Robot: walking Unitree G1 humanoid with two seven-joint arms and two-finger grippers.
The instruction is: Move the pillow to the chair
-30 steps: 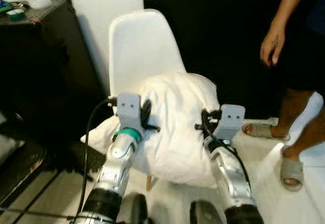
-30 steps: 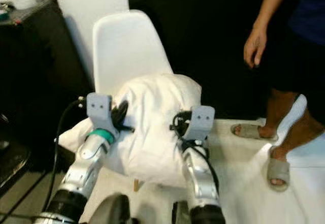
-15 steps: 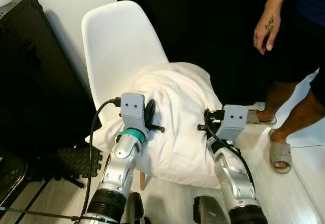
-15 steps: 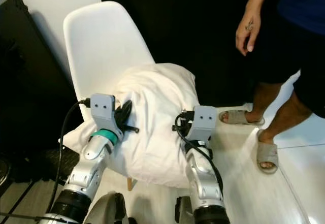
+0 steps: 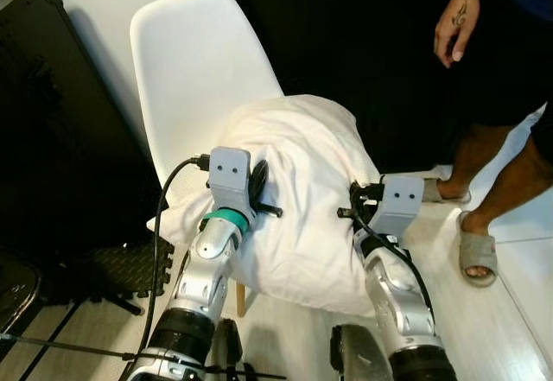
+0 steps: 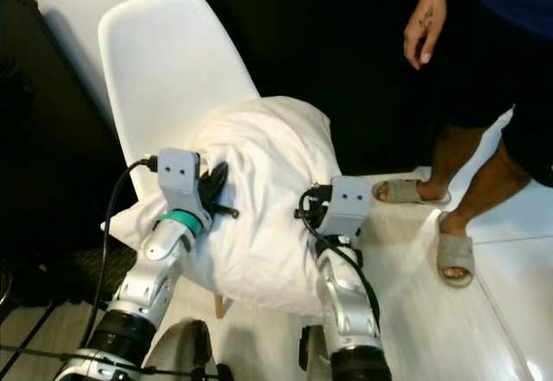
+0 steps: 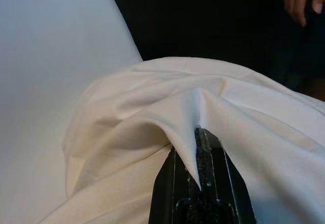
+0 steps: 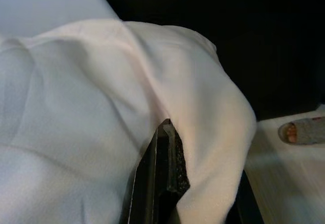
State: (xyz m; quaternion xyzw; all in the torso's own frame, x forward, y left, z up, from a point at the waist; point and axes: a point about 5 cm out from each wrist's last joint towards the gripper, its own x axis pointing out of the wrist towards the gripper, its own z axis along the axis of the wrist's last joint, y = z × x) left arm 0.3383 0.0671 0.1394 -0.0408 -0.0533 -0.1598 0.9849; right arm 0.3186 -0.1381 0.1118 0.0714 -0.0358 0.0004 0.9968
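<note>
A white pillow is held between my two arms, over the front of the white chair's seat. My left gripper is shut on a fold of the pillow's left side; in the left wrist view the gripper pinches a peak of cloth. On the pillow's right side my right gripper is shut too, and the right wrist view has its fingers under a drape of the cover. The pillow hides the chair's seat.
A black case stands left of the chair against the white wall. A person in grey slippers stands at the right, one hand hanging above. A wooden chair leg shows under the pillow.
The whole picture has shifted and sharpened as the camera moved closer and tilted down. Both grippers keep their hold on the pillow, which still sits against the chair.
</note>
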